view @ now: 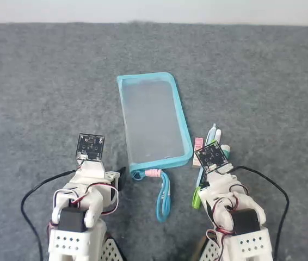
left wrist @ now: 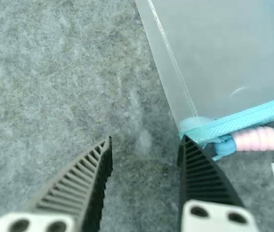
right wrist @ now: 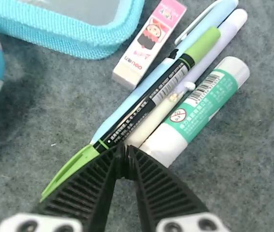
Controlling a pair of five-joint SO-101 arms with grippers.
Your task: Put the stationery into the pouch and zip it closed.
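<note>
- The pouch (view: pixel 154 122), clear-faced with teal binding, lies flat on the grey felt table cover (view: pixel 45 81) and serves as the landmark here. Its pink zip pull (view: pixel 153 173) sits at the pouch corner nearest the arms, and a blue wrist strap (view: pixel 165 198) trails away from that corner. Whether the zip is open cannot be told.
- The stationery (view: pixel 214 141) lies outside the pouch, just beside its long edge at the near end. The eraser (right wrist: pixel 149 41) lies closest to the pouch. Beyond it, packed side by side and touching, come a light blue pen (right wrist: pixel 142 91), a green-and-black pen (right wrist: pixel 161 87) and a pale pen (right wrist: pixel 229 24). The glue stick (right wrist: pixel 195 111) is farthest from the pouch.
- The right gripper (right wrist: pixel 126 147) hangs over the pen ends that point toward the arms. Its jaws are pressed together with nothing between them.
- The left gripper (left wrist: pixel 146 141) stands at the pouch's near corner, on the side opposite the stationery. Its jaws are partly open and empty, with one finger just beside the binding and the zip pull.
- Step in hand, as judged: the first pick-up, with nothing yet stowed.
- The right jaws need to part before descending, then close across one item's narrow width.
- The glue stick, free on its side away from the pouch, looks the easiest start. A pen taken from the middle may drag its neighbours along.
- The left gripper is well placed to pin the pouch corner while the mouth is opened and filled.
</note>
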